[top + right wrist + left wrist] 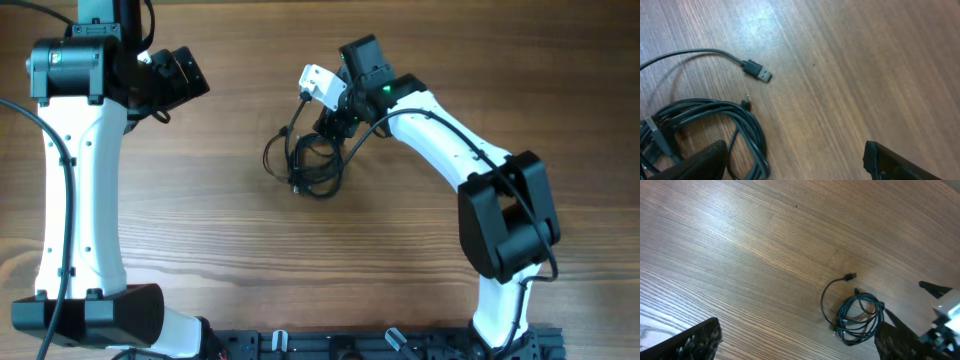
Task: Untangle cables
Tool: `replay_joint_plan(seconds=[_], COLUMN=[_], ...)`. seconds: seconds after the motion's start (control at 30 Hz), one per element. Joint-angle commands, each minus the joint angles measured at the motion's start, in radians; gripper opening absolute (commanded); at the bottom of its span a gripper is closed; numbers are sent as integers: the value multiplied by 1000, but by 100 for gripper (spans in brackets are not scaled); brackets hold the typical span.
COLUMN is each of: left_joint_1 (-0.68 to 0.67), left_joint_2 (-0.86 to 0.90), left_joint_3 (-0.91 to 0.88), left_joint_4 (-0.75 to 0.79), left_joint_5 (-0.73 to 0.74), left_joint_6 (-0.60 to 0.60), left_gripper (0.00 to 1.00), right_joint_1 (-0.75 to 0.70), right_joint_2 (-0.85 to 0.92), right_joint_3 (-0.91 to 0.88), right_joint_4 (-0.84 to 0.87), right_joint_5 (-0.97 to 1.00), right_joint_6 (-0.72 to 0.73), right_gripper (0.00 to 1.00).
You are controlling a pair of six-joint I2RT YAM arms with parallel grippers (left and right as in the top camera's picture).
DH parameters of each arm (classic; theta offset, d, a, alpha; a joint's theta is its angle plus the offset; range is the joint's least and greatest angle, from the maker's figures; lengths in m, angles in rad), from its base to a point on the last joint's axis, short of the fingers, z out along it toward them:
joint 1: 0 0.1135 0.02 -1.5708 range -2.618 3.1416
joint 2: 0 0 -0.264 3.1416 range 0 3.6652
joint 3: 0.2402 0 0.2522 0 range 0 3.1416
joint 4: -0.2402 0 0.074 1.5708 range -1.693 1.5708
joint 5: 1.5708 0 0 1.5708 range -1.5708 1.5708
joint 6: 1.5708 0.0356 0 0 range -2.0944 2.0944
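Plainly the work is at its opening step: the black cable bundle (308,165) lies as a knotted coil near the middle of the wooden table (250,270), and no part of it is held. The right gripper (792,157) hangs just above the bundle's upper right side, fingers spread wide with only bare wood and a few strands between them. In the right wrist view the coil fills the lower left of the frame. The left gripper (797,337) is likewise open and empty, well apart in the upper left of the overhead frame, its camera taking in the coil from a distance. One loose strand arcs round the coil's left side and ends in a USB plug (759,73) lying free on the wood; a smaller plug (746,102) pokes out just beside the coil's edge. I judge that the next move calls for gripping the coil itself rather than one strand. The coil's right side looks the easiest hold: the right gripper would drop onto it and close, while the left stays where it is, away from the coil. Room is generous, with open wood on every side of the bundle and no table edge near it. The arms risk clashing only if both converge on the coil.
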Motion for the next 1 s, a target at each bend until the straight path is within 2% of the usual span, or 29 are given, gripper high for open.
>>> replay_joint_plan(seconds=[0.0,0.43,0.47,0.5,0.53,0.73,0.93,0.97], left_joint_1=[4,4,4,4,4,4,3,4], left_joint_2=[-5,-5,-5,-5,-5,-5,-4,-3], left_joint_3=[13,13,13,13,13,13,13,11], left_joint_4=[-1,-19,-19,-19,-19,-19,-23,-23], left_joint_5=[-13,-13,-13,-13,-13,-13,27,45], left_joint_6=[27,38,38,38,38,38,41,41], left_gripper=[100,100,100,100,100,100,100,100], right_joint_1=[13,26,26,26,25,25,25,25], right_joint_2=[70,110,110,110,110,75,-146,-169], right_joint_3=[-11,-59,-65,-69,-69,-40,40,40], right_joint_4=[-21,-23,-23,-20,-24,-35,-63,-73], right_joint_5=[-21,-24,-24,-20,-20,-12,57,61], right_joint_6=[85,120,119,119,121,221,462,460], right_gripper=[88,83,55,22,5,4,4,4])
